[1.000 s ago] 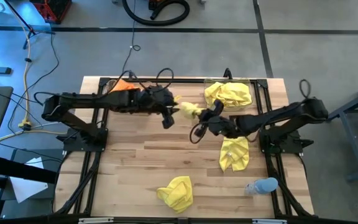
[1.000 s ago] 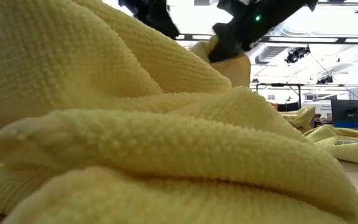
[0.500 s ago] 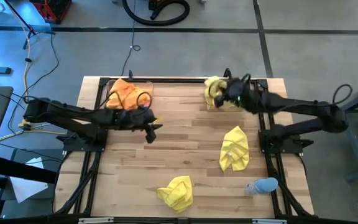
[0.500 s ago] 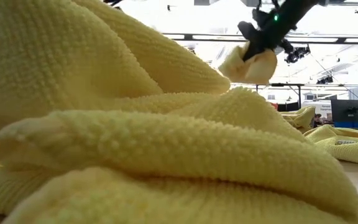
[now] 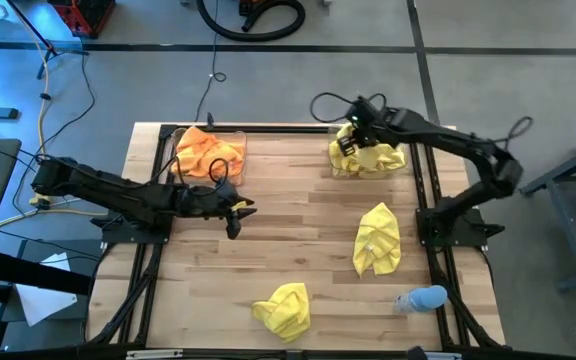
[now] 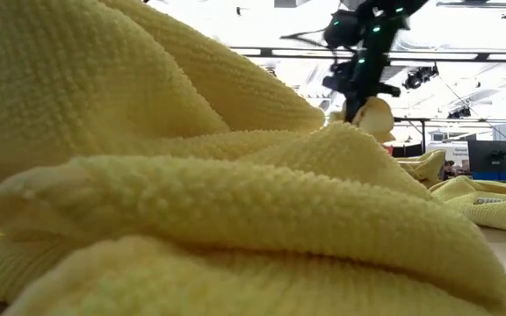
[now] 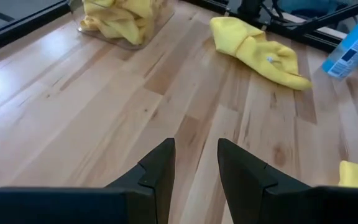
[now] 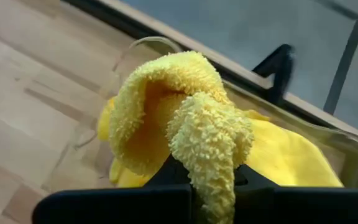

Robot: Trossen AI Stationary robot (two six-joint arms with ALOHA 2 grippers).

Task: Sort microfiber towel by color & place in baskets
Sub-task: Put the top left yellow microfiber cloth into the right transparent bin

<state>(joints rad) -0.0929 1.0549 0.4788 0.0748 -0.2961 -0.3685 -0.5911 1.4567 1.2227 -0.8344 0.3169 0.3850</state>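
My right gripper is over the far-right basket, shut on a bright yellow towel, which also shows in the low view. More yellow towels lie in that basket. The far-left basket holds orange towels. My left gripper is open and empty, well above bare table near the left basket. Two more yellow towels lie on the table, one at mid-right and one at the near edge. My right gripper pinches a bunched fold of the yellow towel between its two fingers, several layers thick. The towel bulges out past the fingertips. It hangs over the basket's yellow pile; I cannot tell whether it touches the pile.
A pale blue bottle lies at the near right corner. Black frame rails run along the table's left and right edges. In the low view a yellow towel close to the camera hides most of the table. Bare wood lies in the table's middle.
My right gripper has carried the yellow towel from the table's middle toward the far edge and over the far-right basket. My left gripper has drawn back from that towel toward the table's left and near side, empty.
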